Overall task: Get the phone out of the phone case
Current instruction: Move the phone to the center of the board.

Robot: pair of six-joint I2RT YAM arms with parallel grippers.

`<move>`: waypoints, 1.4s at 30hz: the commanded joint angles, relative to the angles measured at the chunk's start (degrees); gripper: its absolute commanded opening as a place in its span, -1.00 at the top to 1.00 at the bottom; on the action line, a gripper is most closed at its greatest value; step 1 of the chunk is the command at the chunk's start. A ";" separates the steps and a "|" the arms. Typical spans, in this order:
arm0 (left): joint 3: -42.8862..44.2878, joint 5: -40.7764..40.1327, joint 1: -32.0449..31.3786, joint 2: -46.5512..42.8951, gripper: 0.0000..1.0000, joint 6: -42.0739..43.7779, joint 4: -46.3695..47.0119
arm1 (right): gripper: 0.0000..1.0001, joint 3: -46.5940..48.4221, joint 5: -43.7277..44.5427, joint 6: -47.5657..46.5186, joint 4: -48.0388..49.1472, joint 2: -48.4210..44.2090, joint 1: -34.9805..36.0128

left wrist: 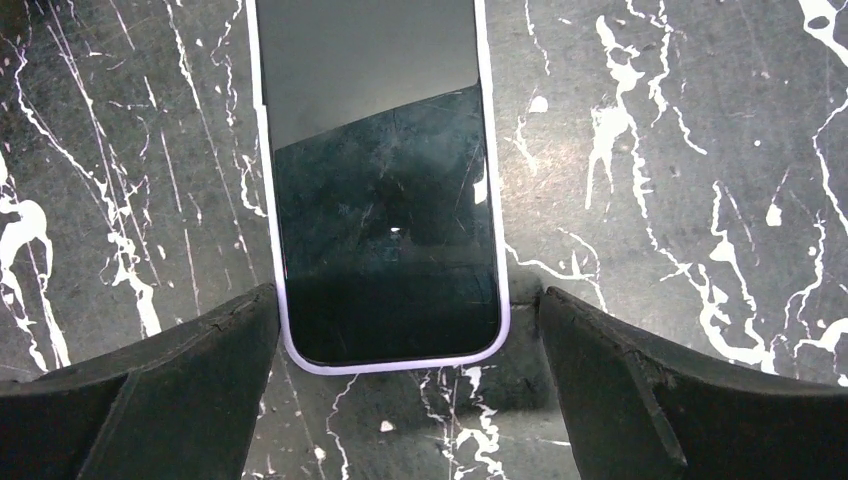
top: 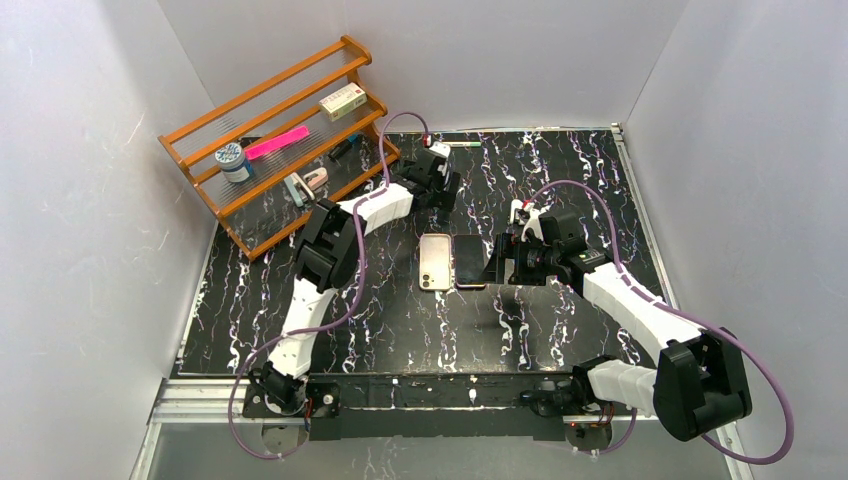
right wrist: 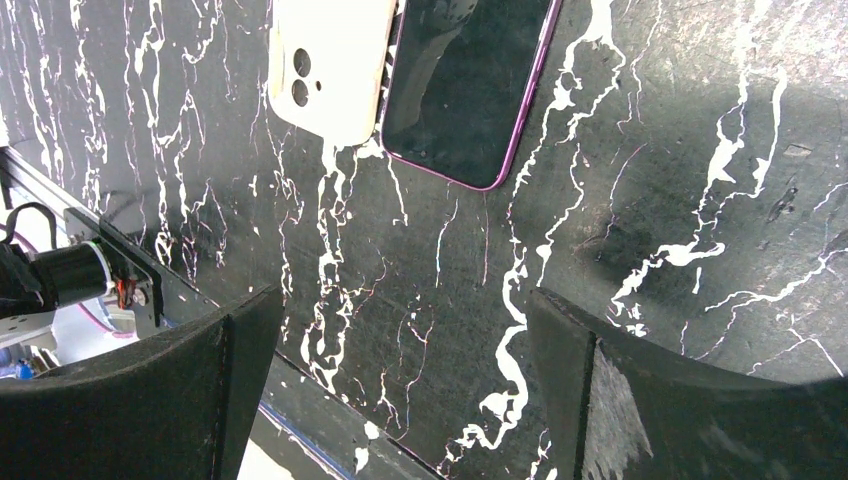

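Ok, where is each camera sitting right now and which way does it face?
Top external: above and behind the arm bases, looking down on the table, both arms, left tool, right tool, phone and case.
Left wrist: on the left arm, facing down at one end of the phone; its two open fingers show.
Right wrist: on the right arm, looking across the table at case and phone; its open fingers show.
Shared: all three see the phone.

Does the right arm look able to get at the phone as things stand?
Probably yes. The phone lies flat and uncovered beside the case, and only bare table separates it from the open right claw. Lying flat may make gripping awkward.
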 commanded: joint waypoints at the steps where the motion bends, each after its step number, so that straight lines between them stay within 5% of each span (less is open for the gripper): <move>1: 2.60 -2.89 0.23 2.69 -0.96 0.78 -2.08 | -0.97 1.30 0.41 0.01 0.65 -0.77 0.14; 9: 12.99 -8.05 0.44 10.92 -0.96 -1.45 -8.76 | -0.97 1.90 0.34 -0.68 0.30 -0.05 0.09; 12: 14.82 -7.83 0.62 12.20 -0.80 -2.76 -11.23 | -0.97 1.91 0.54 -0.95 0.03 -0.12 0.12; 18: 3.56 -8.04 1.48 3.18 -0.10 -3.84 -12.08 | -0.97 1.70 0.77 -1.14 0.02 -0.51 0.13; 22: -8.50 -10.24 2.88 -7.11 0.03 -4.08 -12.46 | -0.97 1.56 0.08 -1.22 0.57 -0.32 0.10; 33: -39.63 -8.69 4.75 -35.26 -0.10 -10.98 -23.23 | -0.97 2.33 -0.67 -2.12 1.56 1.73 0.15; 38: -47.01 -4.29 4.80 -41.70 -0.60 -15.16 -24.08 | -0.97 1.95 -1.30 -1.64 2.09 2.19 0.09; 42: -46.05 -5.30 5.61 -40.56 -0.79 -15.68 -24.66 | -0.97 1.87 -2.18 -0.76 2.97 2.70 0.08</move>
